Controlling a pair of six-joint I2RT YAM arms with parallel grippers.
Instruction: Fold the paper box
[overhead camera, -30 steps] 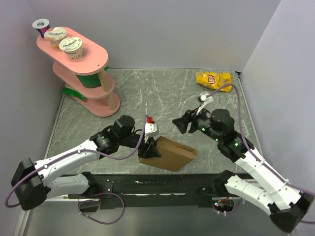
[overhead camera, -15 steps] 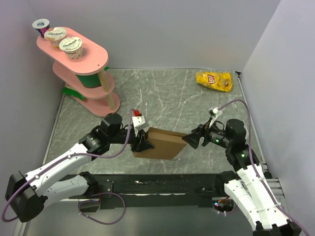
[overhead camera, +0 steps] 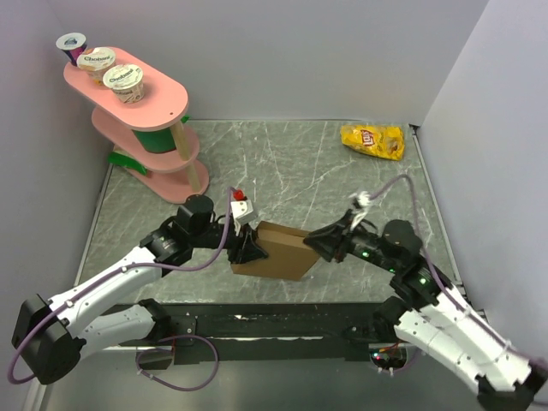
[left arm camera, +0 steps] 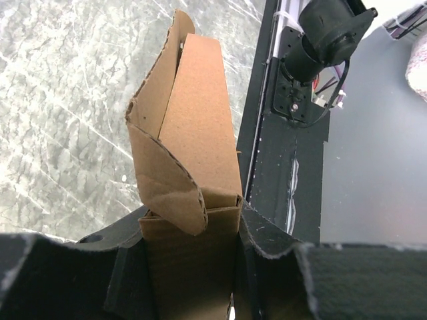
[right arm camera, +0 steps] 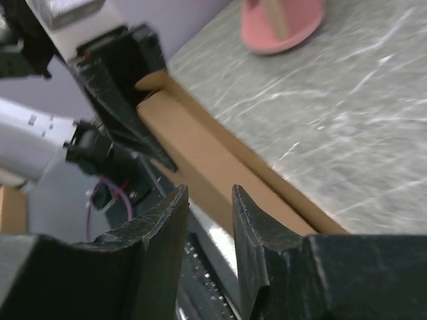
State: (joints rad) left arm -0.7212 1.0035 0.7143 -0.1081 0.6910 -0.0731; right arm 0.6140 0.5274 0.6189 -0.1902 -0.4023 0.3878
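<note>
The paper box (overhead camera: 278,248) is a brown cardboard piece, partly folded, held up in the air over the front of the table. My left gripper (overhead camera: 248,250) is shut on its left end. In the left wrist view the cardboard (left arm camera: 200,120) fills the space between the fingers (left arm camera: 193,220), and a curved flap hangs over that end. My right gripper (overhead camera: 315,242) is at the box's right end. In the right wrist view its fingers (right arm camera: 209,193) stand a narrow gap apart with nothing between them, and the box (right arm camera: 200,160) lies just beyond the tips.
A pink tiered stand (overhead camera: 141,111) with yogurt cups (overhead camera: 122,77) stands at the back left; its base (right arm camera: 283,23) shows in the right wrist view. A yellow chip bag (overhead camera: 372,139) lies at the back right. A black rail (overhead camera: 274,321) runs along the table's near edge.
The left arm drew the box left and stood it more upright, then held still. The right gripper swung in to the box's right end, and its jaws narrowed.
</note>
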